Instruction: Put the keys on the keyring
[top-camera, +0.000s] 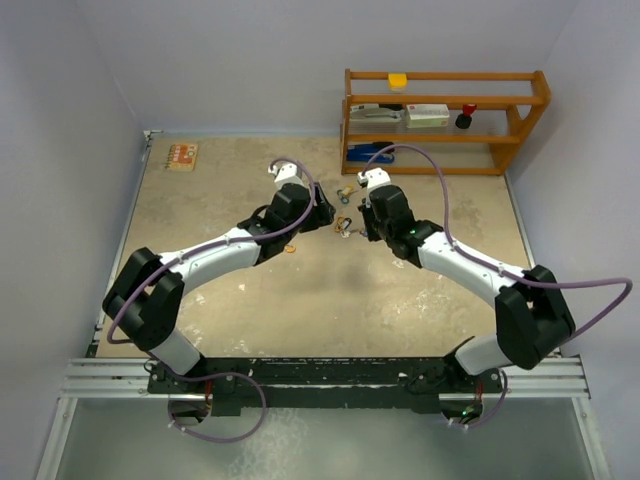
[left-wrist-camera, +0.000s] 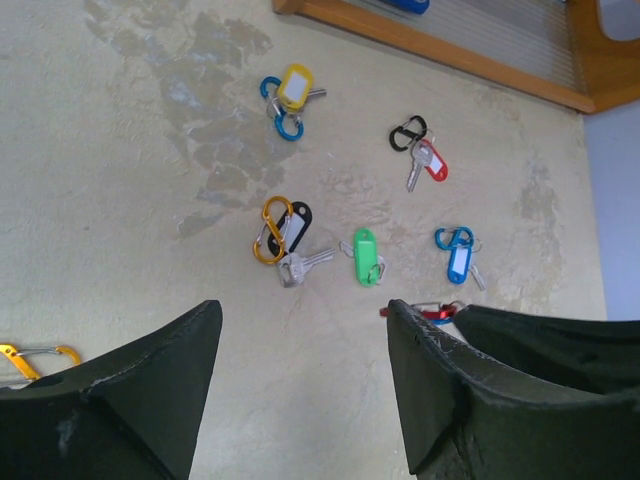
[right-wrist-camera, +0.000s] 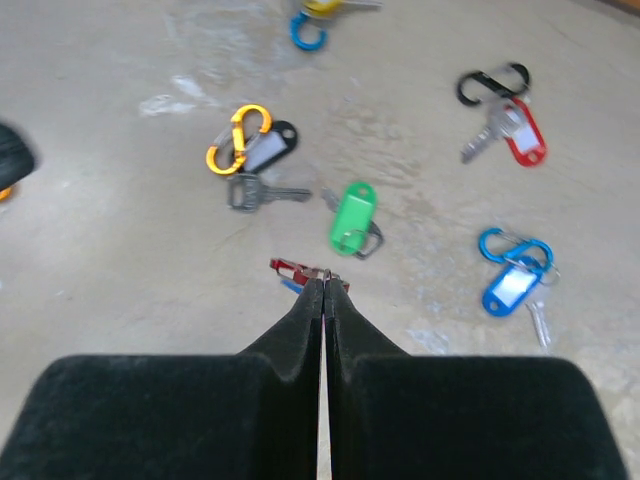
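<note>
Left gripper (left-wrist-camera: 302, 312) jaws wide, right gripper (right-wrist-camera: 322, 285) jaws pressed together; I'd pinch the light, slippery green-tagged silver metal key (left-wrist-camera: 367, 257) by its tag.

The left arm (top-camera: 215, 250) and right arm (top-camera: 470, 268) share one build: glossy white link shells between bulky matt black joint housings. A lilac cable (top-camera: 441, 192) loops along each, starting from a white wrist block (top-camera: 375, 180). Both bases are bolted to a black crossbar (top-camera: 320, 372). The left gripper (left-wrist-camera: 302, 306) has thick black wedge fingers (left-wrist-camera: 130, 400) with scuffed, pale-nicked edges. The right gripper (right-wrist-camera: 323, 285) has the same black fingers, tapering to thin tips.
</note>
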